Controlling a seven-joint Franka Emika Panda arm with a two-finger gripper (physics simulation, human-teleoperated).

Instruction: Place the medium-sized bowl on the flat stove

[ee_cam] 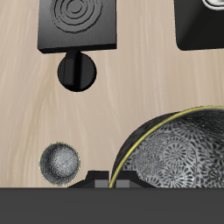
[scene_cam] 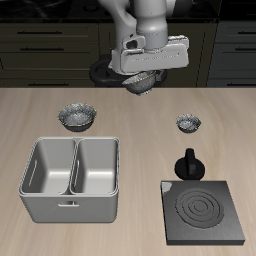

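— Bowl position? We count three matching speckled bowls. We hold the medium-sized bowl in the gripper, jaws closed on its rim, raised above the table's back.

— And the target?

— One flat stove lies well apart, toward the front edge, with its black knob.
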